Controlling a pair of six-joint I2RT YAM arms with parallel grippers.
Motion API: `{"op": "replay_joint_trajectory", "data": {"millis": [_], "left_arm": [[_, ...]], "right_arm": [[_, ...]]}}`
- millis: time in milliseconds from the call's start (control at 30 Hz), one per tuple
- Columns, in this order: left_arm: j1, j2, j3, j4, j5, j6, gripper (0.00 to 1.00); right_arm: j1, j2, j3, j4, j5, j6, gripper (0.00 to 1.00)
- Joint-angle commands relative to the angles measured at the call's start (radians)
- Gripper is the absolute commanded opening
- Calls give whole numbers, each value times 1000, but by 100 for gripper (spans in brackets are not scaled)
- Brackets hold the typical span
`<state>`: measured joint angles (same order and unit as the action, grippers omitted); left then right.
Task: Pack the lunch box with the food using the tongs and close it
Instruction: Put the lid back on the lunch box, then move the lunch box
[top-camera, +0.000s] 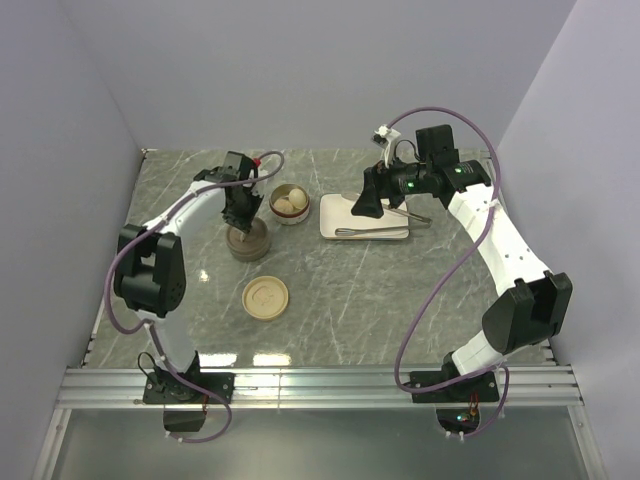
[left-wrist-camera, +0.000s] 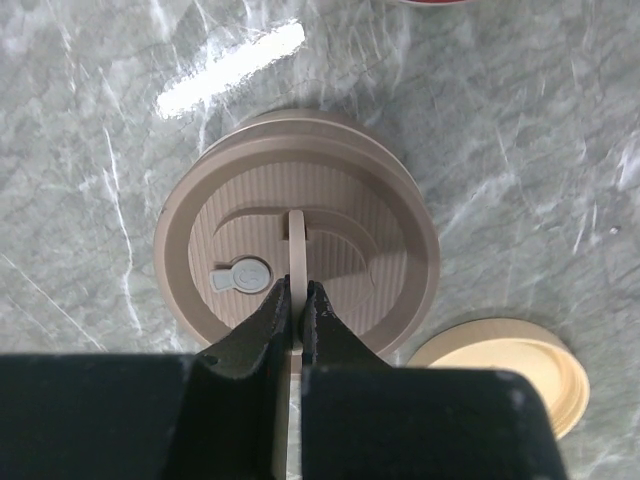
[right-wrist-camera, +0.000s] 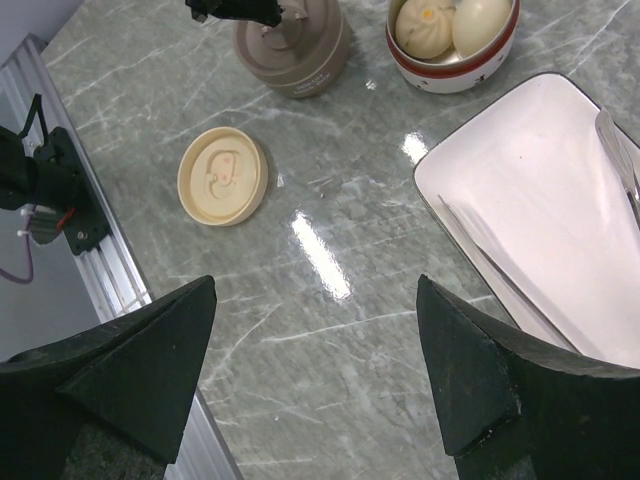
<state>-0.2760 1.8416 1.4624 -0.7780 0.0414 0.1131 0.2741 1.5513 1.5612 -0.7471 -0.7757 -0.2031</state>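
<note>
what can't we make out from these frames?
- Brown container contents: its lid covers it in all views, and the left pincer is shut on the lid tab.
- White plate: cut off by the right edge in the right wrist view. Overhead, the open right pincer overlaps its far side.
- Tongs: thin overhead, ends cropped in the right wrist view.
- Bowl: anything beneath the two buns is hidden.

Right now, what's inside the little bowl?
Two pale balls sit side by side in the bowl, filling it. Anything under them is covered, so I can't tell.
</note>
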Motion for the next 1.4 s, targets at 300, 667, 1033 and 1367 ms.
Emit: {"op": "replay_joint_trajectory", "data": {"millis": [300, 667, 1033, 1367], "left_arm": [[14, -54, -142, -95, -118, 341, 7], [90, -117, -232, -84, -189, 497, 7], [123, -170, -271, -78, -219, 548, 16], [123, -168, -157, -159, -157, 508, 33]], "right_arm": [[-10, -26, -9, 15, -22, -15, 87], [-12, -33, -10, 5, -22, -24, 87], [-12, -16, 11, -3, -40, -15, 87], [-10, -13, 10, -1, -46, -10, 87]]}}
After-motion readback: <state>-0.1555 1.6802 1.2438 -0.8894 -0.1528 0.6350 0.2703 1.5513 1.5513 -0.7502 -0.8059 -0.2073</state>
